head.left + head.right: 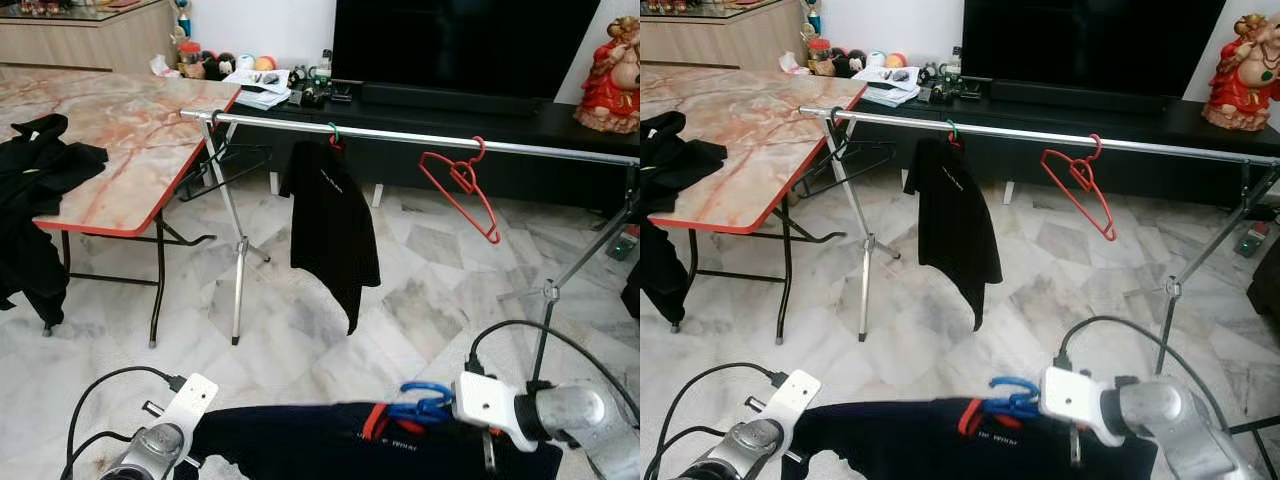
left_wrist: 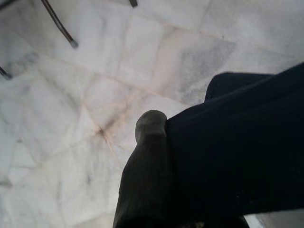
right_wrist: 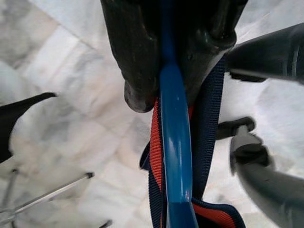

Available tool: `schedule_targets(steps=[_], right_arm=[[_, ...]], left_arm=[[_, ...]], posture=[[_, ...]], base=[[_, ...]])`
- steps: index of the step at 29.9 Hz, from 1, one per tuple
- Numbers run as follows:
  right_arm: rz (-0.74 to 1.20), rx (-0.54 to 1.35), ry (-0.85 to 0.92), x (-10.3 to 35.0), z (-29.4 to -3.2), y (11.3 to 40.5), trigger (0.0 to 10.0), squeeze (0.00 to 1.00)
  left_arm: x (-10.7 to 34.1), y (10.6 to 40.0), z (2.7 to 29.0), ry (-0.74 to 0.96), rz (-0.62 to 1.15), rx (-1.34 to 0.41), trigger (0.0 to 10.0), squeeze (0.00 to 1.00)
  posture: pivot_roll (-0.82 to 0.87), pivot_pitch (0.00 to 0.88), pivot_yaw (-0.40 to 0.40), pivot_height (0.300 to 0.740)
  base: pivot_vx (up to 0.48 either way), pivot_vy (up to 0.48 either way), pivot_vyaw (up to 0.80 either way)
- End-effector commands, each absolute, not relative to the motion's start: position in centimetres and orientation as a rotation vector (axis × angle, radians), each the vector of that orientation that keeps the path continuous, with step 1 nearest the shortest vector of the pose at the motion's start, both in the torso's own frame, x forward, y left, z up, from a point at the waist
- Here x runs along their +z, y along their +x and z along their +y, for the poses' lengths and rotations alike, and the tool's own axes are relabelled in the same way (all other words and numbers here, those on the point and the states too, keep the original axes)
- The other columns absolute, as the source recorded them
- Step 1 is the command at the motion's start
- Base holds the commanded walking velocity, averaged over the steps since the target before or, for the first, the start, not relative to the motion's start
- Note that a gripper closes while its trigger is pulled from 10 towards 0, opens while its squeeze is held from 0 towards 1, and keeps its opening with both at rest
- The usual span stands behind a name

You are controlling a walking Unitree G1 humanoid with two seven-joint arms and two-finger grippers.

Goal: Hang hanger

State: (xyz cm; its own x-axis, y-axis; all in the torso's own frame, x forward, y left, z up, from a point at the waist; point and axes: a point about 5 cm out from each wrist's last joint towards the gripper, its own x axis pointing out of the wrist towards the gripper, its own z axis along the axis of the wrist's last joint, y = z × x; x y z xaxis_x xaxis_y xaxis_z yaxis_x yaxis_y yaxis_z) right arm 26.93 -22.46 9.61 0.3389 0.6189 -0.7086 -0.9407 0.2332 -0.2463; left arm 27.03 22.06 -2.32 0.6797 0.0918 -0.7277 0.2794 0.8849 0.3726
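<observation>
A silver clothes rail (image 1: 400, 133) crosses the room on tripod legs. On it hang a black hanger (image 1: 225, 160) at the left end, a black shirt (image 1: 330, 225) on a green hook, and a bare red hanger (image 1: 460, 185). Low in front of me I hold a dark navy garment (image 1: 300, 445) on a blue hanger (image 1: 420, 403), well below the rail. My right gripper (image 3: 175, 71) is shut on the blue hanger's hook, with a red and navy strap beside it. My left gripper (image 2: 166, 156) is shut on the garment's left edge; one finger (image 2: 147, 166) lies against the cloth.
A marble-topped folding table (image 1: 120, 130) with a red edge stands at the left, with black clothes (image 1: 40, 160) draped over its corner. Behind the rail are a black TV stand (image 1: 450, 120) and a red statue (image 1: 610, 70). The floor is pale marble tile.
</observation>
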Motion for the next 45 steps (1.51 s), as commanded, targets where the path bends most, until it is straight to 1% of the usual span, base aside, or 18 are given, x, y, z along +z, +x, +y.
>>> schedule_targets(steps=[1,4,8,9,10,11,12,13,14,15,16,20,25,30,31,35,39,45], right_arm=[[0.444,0.822,-0.706,13.2,-26.8,29.0,10.0,0.0],[0.405,0.753,-0.684,13.7,-26.9,29.7,10.0,0.0],[0.441,0.768,-0.693,12.9,-26.8,29.5,10.0,0.0],[0.485,0.877,-0.693,11.8,-26.0,28.5,10.0,0.0],[0.506,0.928,-0.686,11.3,-25.6,28.0,10.0,0.0],[0.506,0.928,-0.686,11.3,-25.6,28.0,10.0,0.0],[0.548,1.008,-0.673,10.3,-24.9,27.2,10.0,0.0],[0.567,1.039,-0.665,9.9,-24.6,26.9,10.0,0.0],[0.583,1.061,-0.662,9.5,-24.3,26.6,10.0,0.0],[0.595,1.076,-0.662,9.2,-24.2,26.5,10.0,0.0],[0.606,1.083,-0.662,8.8,-24.0,26.4,10.0,0.0],[0.618,1.09,-0.656,8.1,-23.5,26.6,10.0,0.0],[0.62,1.103,-0.65,7.8,-23.1,26.6,10.0,0.0],[0.612,1.09,-0.723,7.2,-22.4,27.1,10.0,0.0],[0.61,1.084,-0.73,7.1,-22.3,27.2,10.0,0.0],[0.555,1.029,-0.689,6.7,-20.9,28.2,10.0,0.0],[0.477,0.959,-0.576,7.0,-19.3,29.2,10.0,0.0],[0.496,1.059,-0.554,6.3,-18.4,28.0,10.0,0.0]], left_arm=[[-3.6,23.6,26.8,0.538,1.023,0.035,0.0,0.0],[-3.7,23.4,26.7,0.545,1.034,0.017,0.0,0.0],[-3.5,24.0,26.0,0.537,0.992,-0.039,0.0,0.0],[-3.0,25.2,24.9,0.532,0.91,-0.114,1.3,0.0],[-2.6,25.7,24.4,0.554,0.862,-0.151,4.3,0.0],[-2.6,25.7,24.4,0.554,0.862,-0.151,4.3,0.0],[-1.9,26.8,23.4,0.552,0.779,-0.22,10.0,0.0],[-1.4,27.4,22.9,0.532,0.737,-0.248,10.0,0.0],[-1.0,27.9,22.4,0.519,0.697,-0.275,10.0,0.06],[-0.6,28.3,22.0,0.516,0.664,-0.303,10.0,0.38],[0.0,28.8,21.4,0.542,0.621,-0.362,10.0,1.0],[0.9,29.7,20.4,0.638,0.555,-0.457,10.0,1.0],[1.8,30.4,19.7,0.62,0.485,-0.505,10.0,1.0],[2.9,30.7,18.7,0.611,0.423,-0.656,10.0,1.0],[3.1,30.9,18.5,0.594,0.413,-0.669,10.0,0.0],[3.6,31.1,17.4,0.574,0.404,-0.772,10.0,0.0],[4.0,31.5,16.9,0.571,0.377,-0.763,10.0,0.0],[4.2,31.6,16.6,0.551,0.357,-0.75,10.0,0.0]], posture=[[-0.04,0.045,-0.037,0.74],[-0.04,0.045,-0.035,0.74],[-0.04,0.046,-0.036,0.74],[-0.03,0.047,-0.037,0.74],[-0.03,0.047,-0.038,0.74],[-0.03,0.047,-0.038,0.74],[-0.03,0.047,-0.039,0.74],[-0.03,0.047,-0.037,0.74],[-0.03,0.046,-0.037,0.74],[-0.02,0.047,-0.037,0.74],[-0.02,0.046,-0.037,0.74],[-0.02,0.048,-0.038,0.74],[-0.02,0.049,-0.038,0.74],[-0.02,0.05,-0.039,0.74],[-0.02,0.052,-0.041,0.74],[-0.01,0.053,-0.045,0.74],[-0.01,0.053,-0.046,0.74],[-0.02,0.053,-0.047,0.74]], base=[[0.0,0.0,0.0],[0.0,0.0,0.0],[0.0,0.0,0.0],[0.0,0.0,0.0],[0.0,0.0,0.0],[0.0,0.0,0.0],[0.0,0.0,0.0],[0.0,0.0,0.0],[0.0,0.0,0.0],[0.0,0.0,0.0],[0.0,0.0,0.0],[0.0,0.0,0.0],[0.0,0.0,0.0],[0.0,0.0,0.0],[0.0,0.0,0.0],[0.0,0.0,0.0],[0.0,0.0,0.0],[0.0,0.0,0.0]])
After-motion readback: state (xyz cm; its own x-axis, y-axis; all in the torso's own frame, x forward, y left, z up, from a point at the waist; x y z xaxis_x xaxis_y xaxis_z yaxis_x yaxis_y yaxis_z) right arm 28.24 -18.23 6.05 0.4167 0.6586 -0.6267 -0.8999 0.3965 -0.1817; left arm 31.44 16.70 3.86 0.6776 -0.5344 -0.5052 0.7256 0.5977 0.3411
